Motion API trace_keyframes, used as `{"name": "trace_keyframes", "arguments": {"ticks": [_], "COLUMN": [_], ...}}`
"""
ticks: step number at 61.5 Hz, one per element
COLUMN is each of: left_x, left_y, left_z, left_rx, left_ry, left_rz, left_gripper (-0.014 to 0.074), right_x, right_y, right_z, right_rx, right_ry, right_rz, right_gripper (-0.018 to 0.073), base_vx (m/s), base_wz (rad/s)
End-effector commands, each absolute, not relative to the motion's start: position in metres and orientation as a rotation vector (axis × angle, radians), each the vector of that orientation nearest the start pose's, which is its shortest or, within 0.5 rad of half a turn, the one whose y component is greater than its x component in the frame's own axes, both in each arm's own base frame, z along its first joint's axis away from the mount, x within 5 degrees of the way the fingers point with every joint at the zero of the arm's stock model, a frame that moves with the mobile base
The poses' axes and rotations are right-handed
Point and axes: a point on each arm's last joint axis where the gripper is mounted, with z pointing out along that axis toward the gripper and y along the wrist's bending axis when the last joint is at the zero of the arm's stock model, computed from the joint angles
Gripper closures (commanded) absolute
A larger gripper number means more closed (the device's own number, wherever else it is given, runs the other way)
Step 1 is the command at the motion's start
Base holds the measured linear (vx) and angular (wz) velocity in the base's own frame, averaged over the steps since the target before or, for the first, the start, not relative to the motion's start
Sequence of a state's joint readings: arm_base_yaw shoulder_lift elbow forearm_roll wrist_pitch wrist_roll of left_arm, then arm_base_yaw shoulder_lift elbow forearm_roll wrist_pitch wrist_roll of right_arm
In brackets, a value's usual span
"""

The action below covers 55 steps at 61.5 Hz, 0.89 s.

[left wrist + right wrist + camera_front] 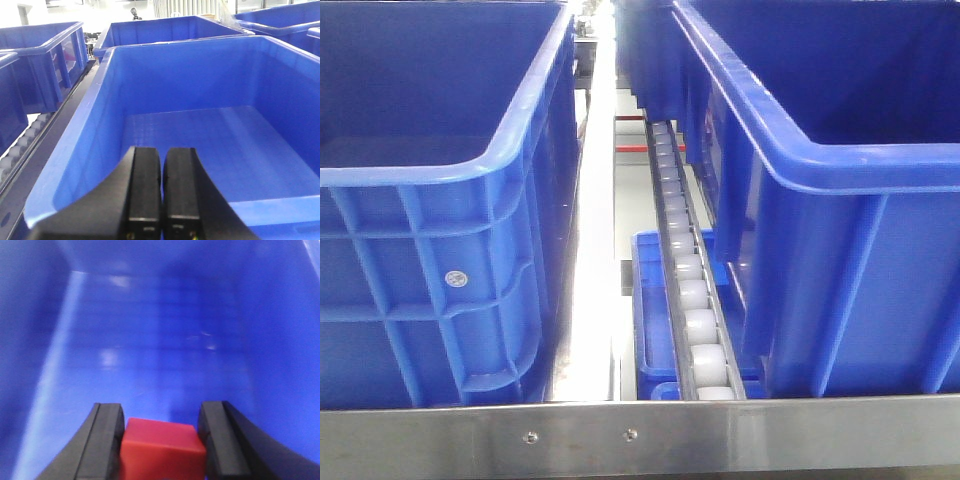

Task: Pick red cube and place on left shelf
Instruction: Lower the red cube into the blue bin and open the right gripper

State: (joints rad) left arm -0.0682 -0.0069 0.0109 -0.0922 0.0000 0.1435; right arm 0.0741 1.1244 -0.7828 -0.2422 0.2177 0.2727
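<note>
Front view: two big blue crates, left crate (430, 200) and right crate (840, 200), sit on the left shelf (620, 430) w/ only a narrow slot between them. Slot is part-filled by the white roller track (690, 300) and a lower blue crate (650, 310) beneath — little room to pass there. Steel front rail blocks low entry.

L wrist view: left gripper (161, 200), fingers pressed together, hangs over the open crate (210, 130); interior bare, walls all round, open from above.

R wrist view: right gripper (161, 440) w/ red cube (162, 450) between its fingers is inside blue walls (30, 340) — close on both sides, floor ahead clear.
</note>
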Motion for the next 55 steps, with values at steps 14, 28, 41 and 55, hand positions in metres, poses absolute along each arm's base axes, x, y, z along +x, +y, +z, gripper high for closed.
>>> {"name": "trace_keyframes", "arguments": {"ticks": [14, 28, 41, 55], "left_x": [0.057, 0.057, 0.057, 0.057], "left_y": [-0.003, -0.003, -0.003, -0.003], "left_z": [0.21, 0.21, 0.21, 0.21], "left_rx": [0.079, 0.079, 0.079, 0.079], "left_ry": [1.432, 1.432, 1.432, 1.432], "left_rz": [-0.015, -0.015, -0.015, -0.015], "left_gripper": [0.0491, 0.0491, 0.0491, 0.0491], "right_x": [0.248, 0.208, 0.143, 0.083], "right_y": [0.014, 0.011, 0.007, 0.002], "right_z": [0.332, 0.332, 0.316, 0.293], "right_rx": [-0.015, -0.013, -0.011, 0.0], "right_ry": [1.92, 1.867, 1.77, 1.631], "right_rz": [0.031, 0.034, 0.039, 0.04], "right_gripper": [-0.0006, 0.0098, 0.0315, 0.0502], "base_vx": [0.0, 0.0, -0.02, 0.0], "base_wz": [0.0, 0.0, -0.11, 0.0]}}
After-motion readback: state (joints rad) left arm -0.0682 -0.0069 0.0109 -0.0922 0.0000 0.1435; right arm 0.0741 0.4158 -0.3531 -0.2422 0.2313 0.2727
